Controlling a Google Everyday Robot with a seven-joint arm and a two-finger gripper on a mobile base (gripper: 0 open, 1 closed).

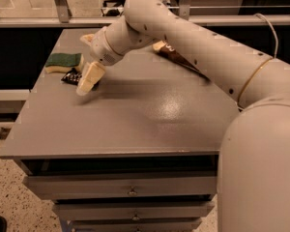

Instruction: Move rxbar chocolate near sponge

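I see a grey desk (150,129) with a soft glare on its top and drawers (130,187) under its front edge. A speckled floor (9,197) lies off its left edge and a metal rail (38,22) runs behind its far edge. My gripper (89,76) hangs near its far left corner.

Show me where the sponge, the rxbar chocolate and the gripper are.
sponge (63,61): camera view, green top.
rxbar chocolate (70,76): camera view, black wrapper.
gripper (88,76): camera view, pale end beside the bar.

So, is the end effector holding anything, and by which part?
Apparently nothing: the end effector hangs beside the rxbar chocolate, which lies on the table near the sponge.
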